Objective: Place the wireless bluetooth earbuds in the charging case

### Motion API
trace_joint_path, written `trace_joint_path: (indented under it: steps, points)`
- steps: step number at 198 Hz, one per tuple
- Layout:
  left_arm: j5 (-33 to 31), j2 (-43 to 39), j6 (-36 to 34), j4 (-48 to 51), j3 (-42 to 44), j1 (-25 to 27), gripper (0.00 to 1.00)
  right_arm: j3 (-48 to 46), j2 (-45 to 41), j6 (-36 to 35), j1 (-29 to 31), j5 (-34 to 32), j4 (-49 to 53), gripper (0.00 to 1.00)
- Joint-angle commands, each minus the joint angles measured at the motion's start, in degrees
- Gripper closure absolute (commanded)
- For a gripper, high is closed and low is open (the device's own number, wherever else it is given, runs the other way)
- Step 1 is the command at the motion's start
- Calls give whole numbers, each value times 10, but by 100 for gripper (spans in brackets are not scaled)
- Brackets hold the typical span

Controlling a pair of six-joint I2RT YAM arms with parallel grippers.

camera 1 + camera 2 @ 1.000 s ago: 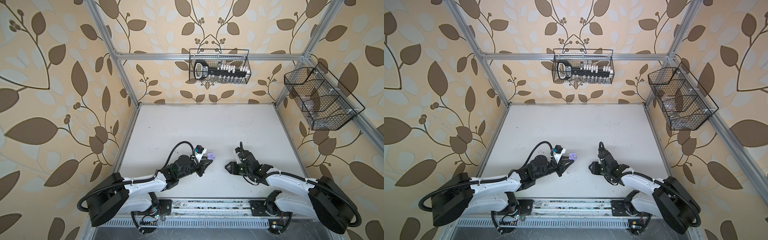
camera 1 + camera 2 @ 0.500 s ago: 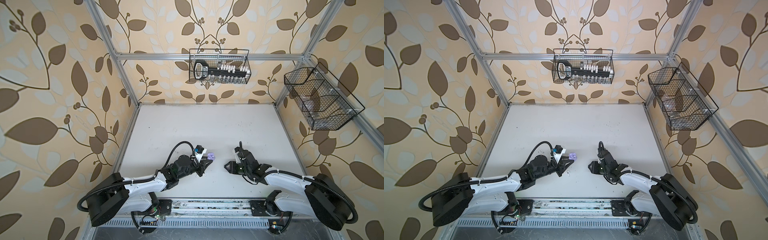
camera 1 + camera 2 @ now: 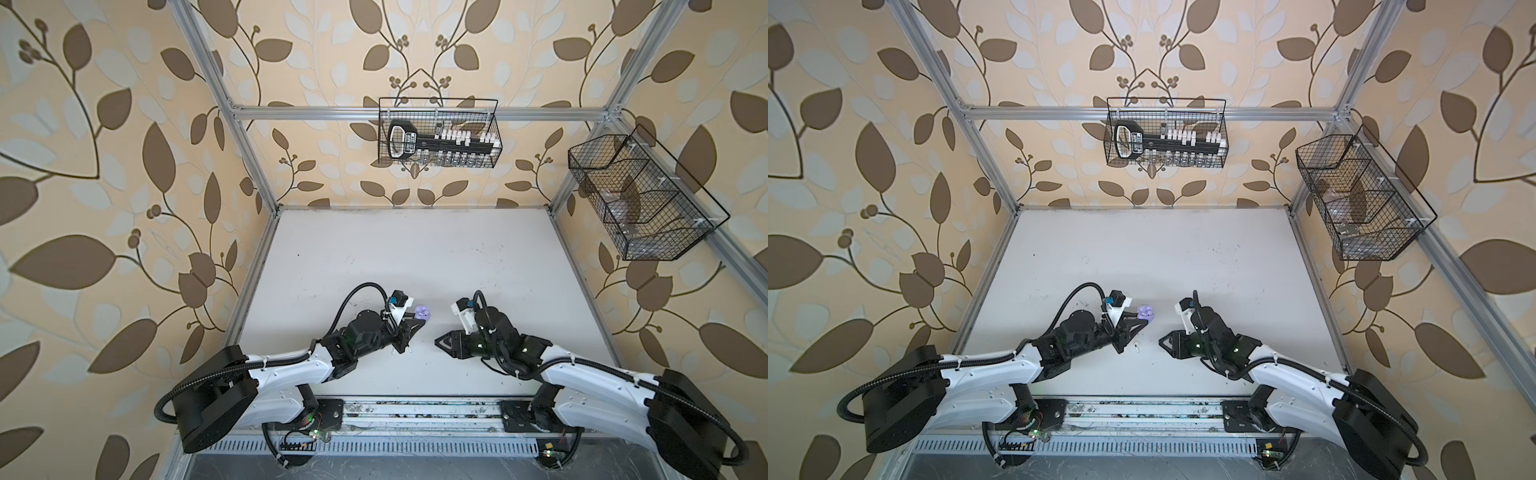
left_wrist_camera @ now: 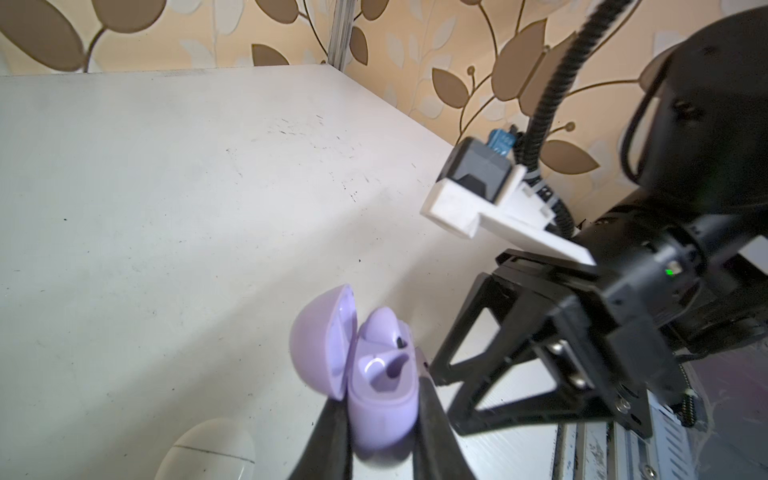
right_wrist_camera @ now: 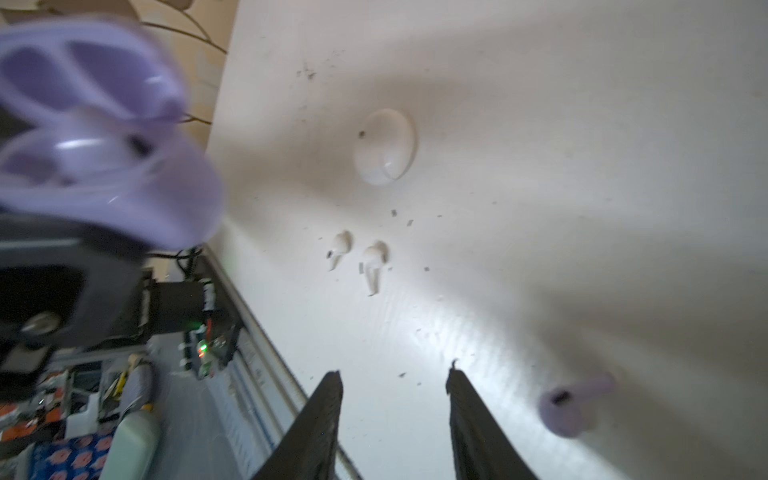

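The lilac case (image 4: 374,411) is open and held up off the table. One lilac earbud (image 4: 384,326) sits inside; the slot beside it is empty. A second lilac earbud (image 5: 569,409) lies on the table. Two white earbuds (image 5: 340,247) lie side by side near the shut white case (image 5: 384,147)

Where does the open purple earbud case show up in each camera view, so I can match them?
Both top views: purple case near centre, slightly low, at the tip of the left gripper.
Left wrist view: the case close up, lid open, clamped in that gripper.
Right wrist view: the case large and blurred at the frame's edge.
Shared landmark: the left gripper holding it.
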State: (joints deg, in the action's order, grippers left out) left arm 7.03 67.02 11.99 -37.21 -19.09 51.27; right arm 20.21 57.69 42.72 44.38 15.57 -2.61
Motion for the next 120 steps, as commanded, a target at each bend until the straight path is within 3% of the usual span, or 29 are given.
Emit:
trace_joint_path:
  steps: [1,27,59,120]
  points:
    - [3,0,-2,-20,-14,-6,96,12,-37,19,-2,5,48,56]
    - [4,0,-2,-20,-13,-6,96,0,-64,10,-37,-30,104,56]
    - [1,-4,-4,-18,-13,-6,96,-9,-37,15,-55,-85,131,56]
    - [-1,-6,-6,-15,-12,-7,96,-8,20,30,-32,-82,105,57]
